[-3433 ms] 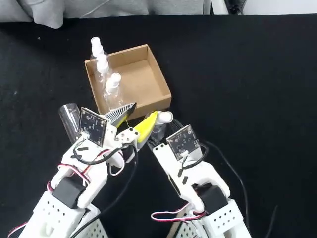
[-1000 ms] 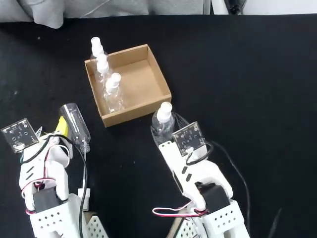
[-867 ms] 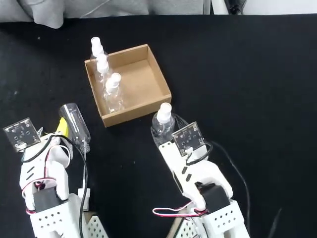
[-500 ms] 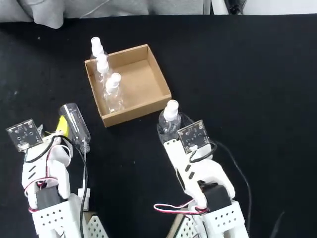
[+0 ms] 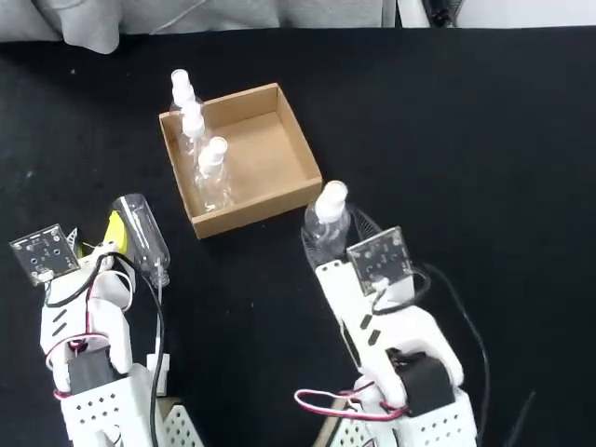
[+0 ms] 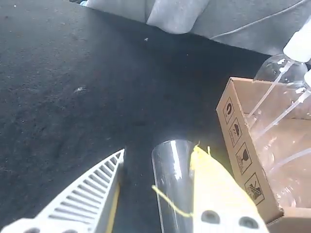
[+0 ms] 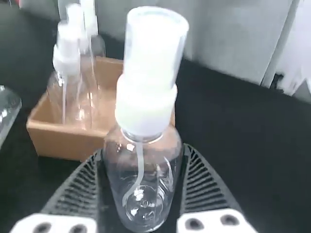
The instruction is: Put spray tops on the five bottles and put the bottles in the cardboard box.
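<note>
Bottles: five; box (image 5: pixel 300 140): one. Right claw (image 7: pixel 143 153) clamped on a capped bottle (image 5: pixel 328 216), just off the box's 4 o'clock corner. Left claw (image 6: pixel 159 150) apart, clear bottle (image 5: pixel 140 237) beside its jaws, 8 o'clock of box. Three capped bottles (image 5: pixel 212 172) line the box's 9 o'clock wall.

Cardboard box (image 5: pixel 247 158) sits on the table (image 5: pixel 484 140), left of centre, toward the far side. Three topped bottles (image 5: pixel 196 130) stand in a row along its left wall, one behind another (rearmost bottle (image 5: pixel 181 90) at the far left corner; inside or just outside, cannot tell). Right gripper (image 7: pixel 141 189) is just off the box's near right corner, clamped on an upright fourth bottle (image 5: pixel 326 222). Left gripper (image 6: pixel 159 151), jaws apart, is before the box's near left corner, with a lone bottle (image 5: pixel 142 237) beside its fingers.
</note>
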Motion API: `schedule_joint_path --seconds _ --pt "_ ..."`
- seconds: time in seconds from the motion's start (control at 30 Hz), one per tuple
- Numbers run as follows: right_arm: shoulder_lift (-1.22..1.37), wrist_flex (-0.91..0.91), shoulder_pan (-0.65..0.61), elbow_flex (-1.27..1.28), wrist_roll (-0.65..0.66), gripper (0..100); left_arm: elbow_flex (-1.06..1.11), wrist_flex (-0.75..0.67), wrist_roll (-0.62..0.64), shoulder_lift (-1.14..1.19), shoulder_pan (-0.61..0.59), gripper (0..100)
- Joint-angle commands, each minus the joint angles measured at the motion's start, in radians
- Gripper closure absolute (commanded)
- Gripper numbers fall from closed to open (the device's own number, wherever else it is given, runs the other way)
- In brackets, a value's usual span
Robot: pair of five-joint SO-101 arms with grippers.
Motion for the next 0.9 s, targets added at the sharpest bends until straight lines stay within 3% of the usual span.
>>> schedule_joint_path --seconds 0.0,0.37,0.87 --pt "-0.093 0.003 0.025 -0.133 -0.005 98.4 0.027 -0.025 -0.005 -0.012 -0.001 80" --pt "0.206 -0.015 0.020 -0.386 -0.003 98.0 0.027 -0.023 -0.005 -0.012 -0.001 80" --pt "0.763 -0.292 0.020 -0.576 -0.011 98.3 0.027 -0.021 -0.005 -0.012 -0.004 80"
